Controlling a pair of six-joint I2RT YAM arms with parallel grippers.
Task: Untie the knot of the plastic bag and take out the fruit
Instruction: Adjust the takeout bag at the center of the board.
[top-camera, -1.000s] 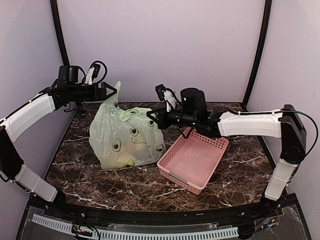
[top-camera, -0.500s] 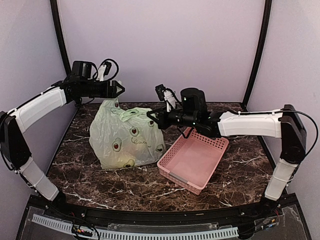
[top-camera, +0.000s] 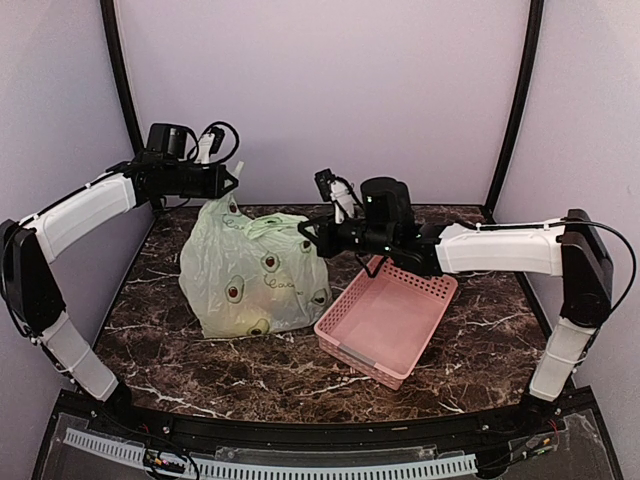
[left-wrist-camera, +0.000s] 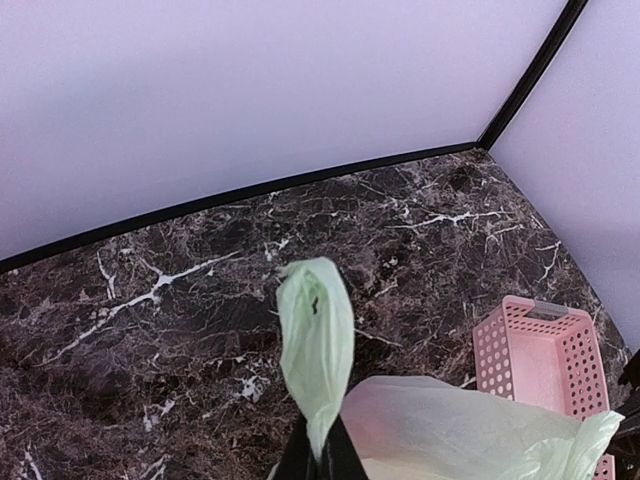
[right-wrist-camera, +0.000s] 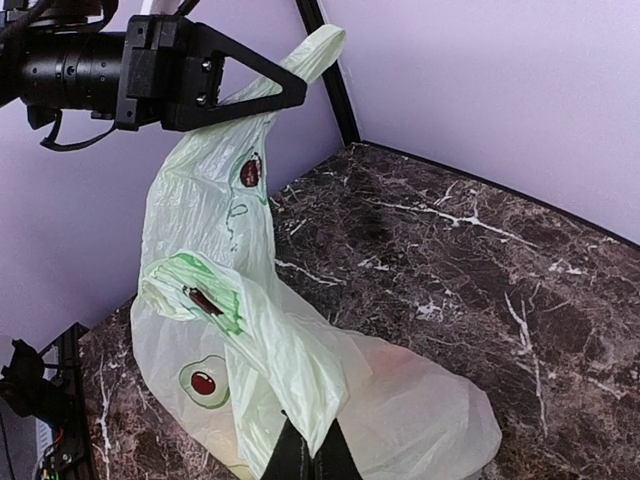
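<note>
Overhead, two wrists; likely share bag (top-camera: 250, 275).

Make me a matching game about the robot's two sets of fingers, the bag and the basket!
Things:
1. left fingers
2. right fingers
3. plastic bag
4. basket

Clues:
A. pink, with little holes
B. pale green, with avocado pictures
C. pinching the bag's handle that is lifted highest
D. pinching the bag's lower handle

Pairs: 1-C, 2-D, 3-B, 4-A
</note>
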